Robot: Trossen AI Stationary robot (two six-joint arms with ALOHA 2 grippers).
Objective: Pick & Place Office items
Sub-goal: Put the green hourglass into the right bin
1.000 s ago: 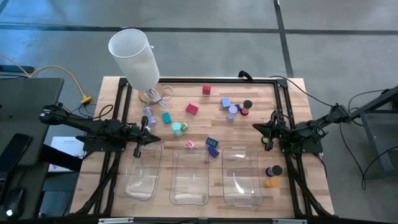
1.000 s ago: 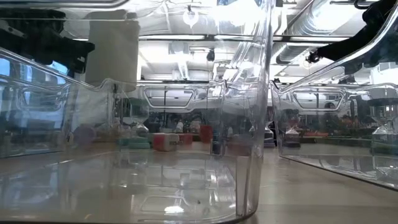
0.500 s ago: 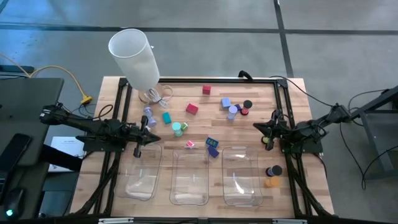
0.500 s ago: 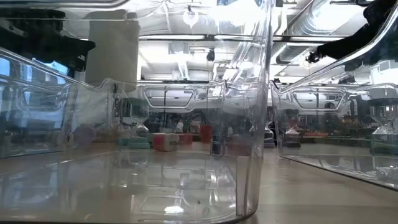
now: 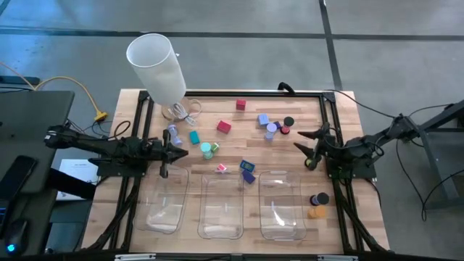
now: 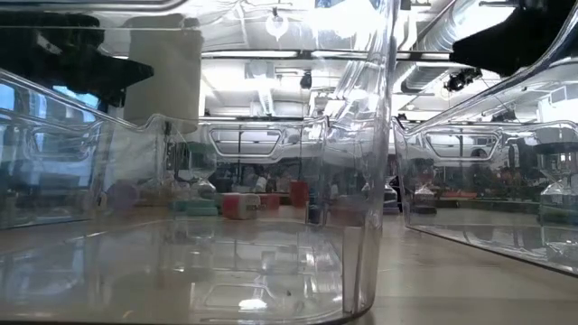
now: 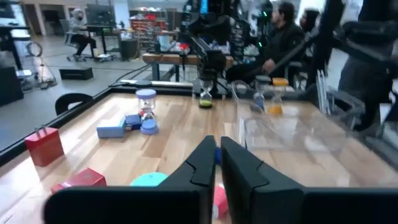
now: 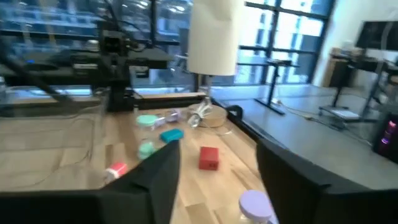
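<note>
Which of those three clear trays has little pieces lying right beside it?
The right-hand tray: a black sand timer and an orange sand timer stand just off its right side. The middle tray also has small pieces by its back edge.

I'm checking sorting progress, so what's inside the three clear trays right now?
From above, all three clear trays look empty, with only glare on their floors. The office items lie on the wood beyond them, and two sand timers sit outside the rightmost tray. Nothing covers the trays.

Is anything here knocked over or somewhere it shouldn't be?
Nothing is spilled or broken. Two sand timers, one black and one orange, stand apart from the other pieces, beside the right clear tray. All three trays look empty.
</note>
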